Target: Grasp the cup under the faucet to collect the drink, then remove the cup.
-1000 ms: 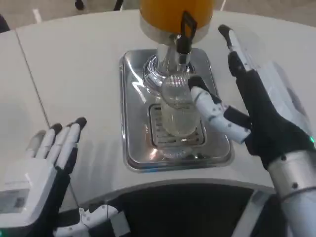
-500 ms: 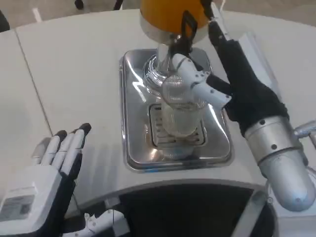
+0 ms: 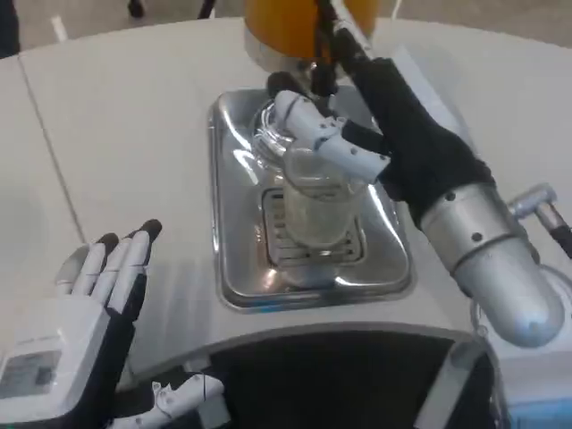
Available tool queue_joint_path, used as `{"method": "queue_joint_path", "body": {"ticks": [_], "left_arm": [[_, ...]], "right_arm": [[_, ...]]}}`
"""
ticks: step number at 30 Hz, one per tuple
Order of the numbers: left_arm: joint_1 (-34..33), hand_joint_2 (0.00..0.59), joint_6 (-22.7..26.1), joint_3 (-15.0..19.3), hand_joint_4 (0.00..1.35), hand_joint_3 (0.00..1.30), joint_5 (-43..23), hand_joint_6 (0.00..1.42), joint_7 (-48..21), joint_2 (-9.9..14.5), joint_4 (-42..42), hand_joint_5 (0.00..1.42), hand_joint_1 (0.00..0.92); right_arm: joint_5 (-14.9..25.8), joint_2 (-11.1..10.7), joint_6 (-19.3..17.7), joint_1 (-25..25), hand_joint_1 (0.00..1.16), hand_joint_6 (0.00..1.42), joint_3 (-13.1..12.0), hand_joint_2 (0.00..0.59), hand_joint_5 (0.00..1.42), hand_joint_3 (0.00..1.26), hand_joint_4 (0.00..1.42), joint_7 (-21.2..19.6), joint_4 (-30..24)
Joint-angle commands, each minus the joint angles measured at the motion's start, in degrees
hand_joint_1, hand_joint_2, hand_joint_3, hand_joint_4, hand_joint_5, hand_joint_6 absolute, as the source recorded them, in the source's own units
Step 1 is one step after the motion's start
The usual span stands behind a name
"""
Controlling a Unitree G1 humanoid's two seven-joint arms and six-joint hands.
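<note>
Right hand (image 3: 384, 134) is over the steel drip tray (image 3: 234, 268), palm side facing the clear cup (image 3: 308, 210). The white thumb is above the cup's rim, not touching it. Other fingers reach up past the black tap handle (image 3: 320, 54) toward the orange dispenser tank (image 3: 277, 27). There's no grip: the hand is open above the cup.

Cup stands upright on the slotted grate (image 3: 308, 246) in the middle of the tray, directly below the chrome faucet base (image 3: 273, 121). Cup is transparent and ribbed; fill level not readable.

Left hand (image 3: 85, 313) hovers at lower left above the white table (image 3: 134, 134), well apart from the tray, fingers straight and slightly spread, holding nothing.

Obstructions: tap handle and faucet body sit just behind the cup, tight against the right hand's fingers. Right forearm (image 3: 487, 264) crosses the tray's right edge.
</note>
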Motion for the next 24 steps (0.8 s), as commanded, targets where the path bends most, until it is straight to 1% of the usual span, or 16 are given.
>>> {"method": "queue_joint_path", "body": {"ticks": [1, 5, 7, 8, 9, 11, 13, 14, 15, 16, 17, 20, 22, 24], "left_arm": [[0.0, 0.066, -0.7, -0.3, 0.00, 0.00, -0.5, 0.00, -0.2, -0.4, 0.7, 0.00, 0.140], [-0.1, 0.067, -0.7, -0.3, 0.00, 0.00, -0.6, 0.00, -0.3, -0.9, 0.8, 0.00, 0.138], [-0.2, 0.060, -0.7, -0.3, 0.00, 0.00, -0.7, 0.00, -0.2, -1.0, 0.8, 0.00, 0.129], [-0.2, 0.061, -0.7, -0.2, 0.00, 0.00, -0.7, 0.00, -0.1, -1.1, 0.8, 0.00, 0.116], [-0.2, 0.060, -0.8, -0.2, 0.00, 0.00, -0.7, 0.00, 0.0, -1.2, 0.9, 0.00, 0.112], [-0.2, 0.058, -0.8, -0.2, 0.00, 0.00, -0.9, 0.00, 0.0, -1.3, 0.9, 0.00, 0.094], [-0.3, 0.059, -0.8, -0.3, 0.00, 0.00, -1.1, 0.00, -0.1, -1.4, 1.0, 0.00, 0.089], [-0.5, 0.062, -0.8, -0.3, 0.00, 0.00, -1.1, 0.00, -0.1, -1.5, 1.1, 0.00, 0.072], [-0.7, 0.063, -0.8, -0.3, 0.00, 0.00, -1.1, 0.00, -0.1, -1.5, 1.2, 0.00, 0.037], [-0.8, 0.072, -0.7, -0.3, 0.00, 0.00, -1.1, 0.00, -0.1, -1.6, 1.2, 0.00, 0.007], [-1.0, 0.073, -0.1, -0.3, 0.00, 0.00, -1.1, 0.00, -0.1, -2.0, 1.3, 0.00, 0.001], [-1.7, 0.073, 0.9, -0.3, 0.00, 0.00, -1.2, 0.00, -0.7, -2.6, 1.6, 0.00, 0.000], [-2.1, 0.073, 1.1, -0.4, 0.00, 0.00, -0.7, 0.00, -0.8, -2.5, 1.8, 0.00, 0.000], [-2.8, 0.072, 1.3, -0.8, 0.00, 0.00, -0.4, 0.00, -1.0, -2.4, 2.0, 0.00, 0.000]], "right_arm": [[1.2, -2.6, -0.1, -1.4, 0.40, 0.00, 2.6, 0.453, 0.00, 0.00, 0.00, 2.7, 0.2], [1.5, -4.8, 0.9, -2.1, 0.40, 0.00, 4.2, 0.453, 0.00, 0.00, 0.00, 4.7, 0.3], [2.7, -5.7, 1.4, -3.1, 0.40, 0.01, 4.4, 0.458, 0.00, 0.00, 0.00, 6.5, 0.8], [2.0, -6.1, 1.7, -3.1, 0.41, 0.01, 5.0, 0.460, 0.00, 0.00, 0.00, 6.4, 0.5], [0.4, -6.9, 1.8, -3.4, 0.41, 0.02, 6.0, 0.461, 0.00, 0.00, 0.00, 6.4, 0.1], [-3.2, -9.2, 2.8, -4.6, 0.41, 0.03, 8.5, 0.461, 0.00, 0.00, 0.00, 7.9, -0.2], [-3.7, -10.8, 2.8, -5.5, 0.41, 0.03, 10.1, 0.461, 0.00, 0.00, 0.00, 10.3, 0.0], [-3.9, -11.2, 2.8, -5.8, 0.41, 0.03, 10.5, 0.460, 0.00, 0.00, 0.00, 11.1, 0.1], [-4.0, -11.7, 2.4, -6.1, 0.41, 0.03, 11.1, 0.459, 0.00, 0.00, 0.00, 11.8, 0.3], [-5.1, -12.3, 2.4, -6.7, 0.41, 0.03, 12.1, 0.458, 0.00, 0.00, 0.00, 12.4, 0.4], [-6.4, -12.7, 2.0, -6.8, 0.41, 0.03, 12.9, 0.458, 0.00, 0.00, 0.00, 12.3, -0.1], [-10.0, -14.0, 1.7, -7.1, 0.41, 0.03, 14.3, 0.460, 0.00, 0.00, 0.00, 13.4, -2.3], [-11.9, -14.7, 2.2, -7.2, 0.40, 0.02, 14.8, 0.460, 0.00, 0.00, 0.00, 15.1, -4.1], [-13.6, -14.7, 3.1, -6.7, 0.40, 0.02, 14.7, 0.461, 0.00, 0.00, 0.00, 16.4, -6.1]]}}
